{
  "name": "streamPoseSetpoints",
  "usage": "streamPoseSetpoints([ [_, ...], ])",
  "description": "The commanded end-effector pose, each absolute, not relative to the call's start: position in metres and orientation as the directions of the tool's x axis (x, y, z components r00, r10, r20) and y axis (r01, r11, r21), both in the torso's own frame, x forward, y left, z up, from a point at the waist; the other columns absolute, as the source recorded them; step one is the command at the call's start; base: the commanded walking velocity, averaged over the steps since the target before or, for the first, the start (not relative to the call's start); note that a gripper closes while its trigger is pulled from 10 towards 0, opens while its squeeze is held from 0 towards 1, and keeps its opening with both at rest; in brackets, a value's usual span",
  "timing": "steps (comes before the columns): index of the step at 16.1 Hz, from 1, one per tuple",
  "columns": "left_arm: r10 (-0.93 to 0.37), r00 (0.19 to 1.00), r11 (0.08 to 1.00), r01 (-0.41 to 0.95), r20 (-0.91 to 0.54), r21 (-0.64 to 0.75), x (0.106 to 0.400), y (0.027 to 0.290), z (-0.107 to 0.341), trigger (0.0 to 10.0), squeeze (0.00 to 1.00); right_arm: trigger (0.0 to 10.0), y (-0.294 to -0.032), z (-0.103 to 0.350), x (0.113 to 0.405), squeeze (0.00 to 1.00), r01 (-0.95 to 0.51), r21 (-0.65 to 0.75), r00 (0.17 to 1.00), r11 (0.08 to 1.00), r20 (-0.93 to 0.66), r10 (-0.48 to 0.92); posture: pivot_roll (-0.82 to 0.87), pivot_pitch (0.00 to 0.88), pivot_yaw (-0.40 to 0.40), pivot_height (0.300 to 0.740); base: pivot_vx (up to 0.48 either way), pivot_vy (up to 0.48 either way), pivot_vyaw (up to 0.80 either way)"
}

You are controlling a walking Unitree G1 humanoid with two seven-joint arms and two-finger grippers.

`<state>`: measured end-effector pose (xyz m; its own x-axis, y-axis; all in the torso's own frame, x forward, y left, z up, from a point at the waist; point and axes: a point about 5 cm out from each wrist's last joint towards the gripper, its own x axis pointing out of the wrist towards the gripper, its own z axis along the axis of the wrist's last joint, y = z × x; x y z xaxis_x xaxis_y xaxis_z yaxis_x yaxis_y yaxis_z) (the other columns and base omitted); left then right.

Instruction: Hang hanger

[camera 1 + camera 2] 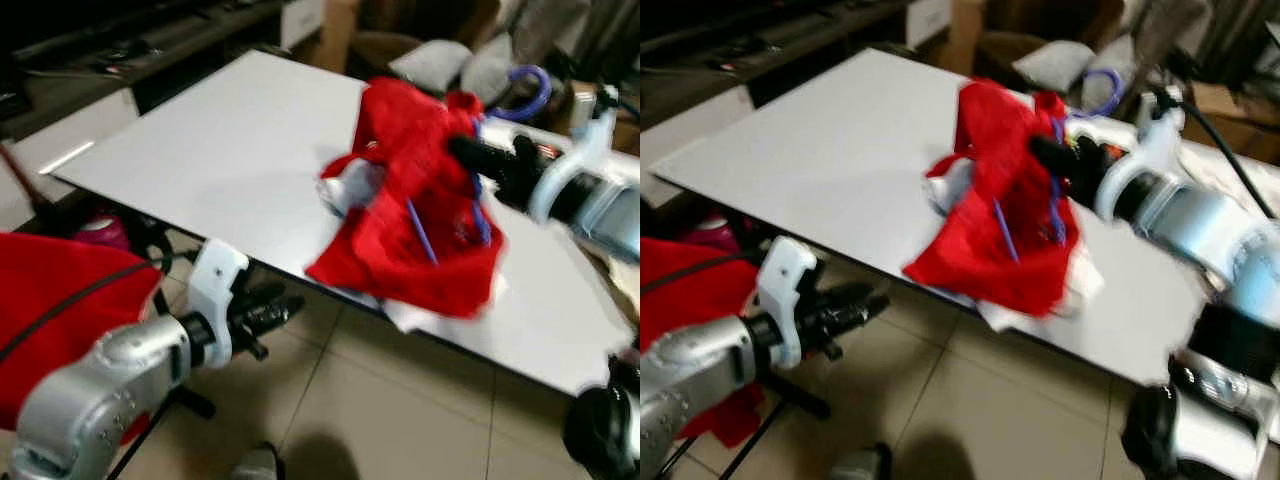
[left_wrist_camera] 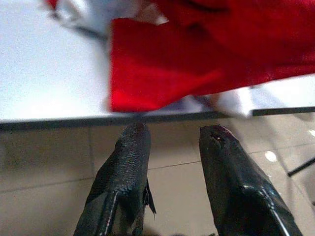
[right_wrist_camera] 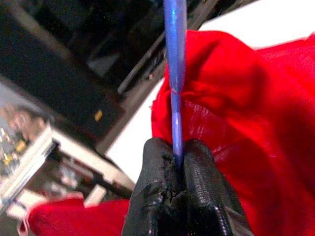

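Right gripper [image 3: 178,164] clamped on blue hanger [image 3: 174,73] inside red garment [image 1: 420,215] over table [image 1: 220,150]; left gripper [image 2: 172,142] parted, empty, below edge.

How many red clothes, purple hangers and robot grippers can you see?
Red cloth garments: 2, one on the white table, one by the left arm
Thin purple plastic hangers: 1
Grippers: 2, left and right
Total: 5

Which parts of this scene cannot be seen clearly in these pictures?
- Blue hanger: mostly hidden inside the red garment in the eye views; its hook is cut off by the right wrist view's top edge.
- Right gripper: blurred in the eye views.
- White cloth: largely covered by the garment on the white table.
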<state>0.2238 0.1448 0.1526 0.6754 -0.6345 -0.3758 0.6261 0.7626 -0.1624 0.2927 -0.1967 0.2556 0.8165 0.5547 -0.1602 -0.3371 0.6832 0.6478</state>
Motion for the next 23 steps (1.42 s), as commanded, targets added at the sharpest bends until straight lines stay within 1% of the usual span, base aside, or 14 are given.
streamPoseSetpoints([
  [1,-0.621,0.691,0.775,0.613,-0.370,-0.155,0.225,0.142,0.151,10.0,0.00,10.0,-0.193,0.251,0.285,0.00,-0.360,0.639,0.789,0.679,-0.179,0.587,0.04,0.000,-0.092,0.740,0.000,0.000,0.80],
  [4,-0.672,0.664,0.735,0.651,-0.327,-0.190,0.219,0.126,0.158,10.0,0.00,10.0,-0.177,0.243,0.265,0.00,-0.429,0.665,0.721,0.611,-0.155,0.675,0.03,0.022,-0.080,0.740,0.000,0.000,0.80],
  [5,-0.687,0.656,0.722,0.665,-0.312,-0.192,0.216,0.122,0.159,10.0,0.00,10.0,-0.173,0.236,0.259,0.00,-0.436,0.665,0.702,0.607,-0.171,0.691,0.04,0.024,-0.084,0.740,0.000,0.000,0.80],
  [7,-0.648,0.683,0.753,0.640,-0.336,-0.151,0.218,0.124,0.156,10.0,0.00,10.0,-0.165,0.229,0.249,0.00,-0.472,0.627,0.670,0.620,-0.202,0.715,0.03,0.010,-0.092,0.740,0.000,0.000,0.80],
  [8,-0.623,0.705,0.769,0.631,-0.338,-0.101,0.223,0.123,0.157,10.0,0.00,10.0,-0.162,0.222,0.243,0.00,-0.474,0.625,0.654,0.620,-0.221,0.723,0.04,0.010,-0.089,0.740,0.000,0.000,0.80],
  [9,-0.621,0.708,0.770,0.632,-0.337,-0.088,0.226,0.122,0.158,10.0,0.00,10.0,-0.162,0.218,0.241,0.00,-0.470,0.625,0.648,0.623,-0.235,0.725,0.04,0.010,-0.089,0.740,0.000,0.000,0.80],
  [10,-0.631,0.700,0.760,0.645,-0.334,-0.084,0.226,0.118,0.159,10.0,0.00,10.0,-0.161,0.210,0.236,0.00,-0.446,0.635,0.643,0.630,-0.263,0.720,0.04,0.022,-0.069,0.740,0.000,0.000,0.80],
  [12,-0.661,0.663,0.727,0.682,-0.351,-0.081,0.217,0.118,0.157,10.0,0.00,10.0,-0.159,0.204,0.230,0.00,-0.432,0.653,0.640,0.622,-0.265,0.721,0.05,0.022,-0.069,0.740,0.000,0.000,0.80],
  [14,-0.658,0.673,0.729,0.682,-0.336,-0.060,0.219,0.119,0.157,10.0,0.00,10.0,-0.156,0.199,0.227,0.00,-0.426,0.659,0.640,0.621,-0.266,0.721,0.05,0.008,-0.068,0.740,0.000,0.000,0.80],
  [17,-0.666,0.684,0.729,0.681,-0.297,-0.065,0.226,0.113,0.161,10.0,0.00,10.0,-0.155,0.196,0.226,0.00,-0.424,0.652,0.632,0.628,-0.284,0.721,0.05,0.025,-0.053,0.740,0.000,0.000,0.80],
  [20,-0.597,0.742,0.787,0.615,-0.304,-0.046,0.226,0.120,0.151,10.0,0.00,10.0,-0.159,0.185,0.220,0.00,-0.376,0.648,0.646,0.662,-0.329,0.689,0.05,0.021,-0.066,0.740,0.000,0.000,0.80],
  [21,-0.576,0.766,0.801,0.599,-0.286,-0.011,0.229,0.122,0.152,10.0,0.00,10.0,-0.160,0.183,0.221,0.00,-0.370,0.644,0.652,0.670,-0.333,0.681,0.04,0.010,-0.075,0.740,0.000,0.000,0.80],
  [22,-0.544,0.803,0.824,0.566,-0.243,0.024,0.239,0.120,0.157,10.0,0.00,10.0,-0.164,0.183,0.225,0.00,-0.359,0.597,0.678,0.717,-0.361,0.640,0.04,0.023,-0.064,0.740,0.000,0.000,0.80],
  [23,-0.518,0.825,0.844,0.537,-0.226,0.024,0.243,0.120,0.159,10.0,0.00,10.0,-0.166,0.183,0.226,0.00,-0.348,0.586,0.696,0.732,-0.362,0.621,0.04,0.024,-0.064,0.740,0.000,0.000,0.80],
])
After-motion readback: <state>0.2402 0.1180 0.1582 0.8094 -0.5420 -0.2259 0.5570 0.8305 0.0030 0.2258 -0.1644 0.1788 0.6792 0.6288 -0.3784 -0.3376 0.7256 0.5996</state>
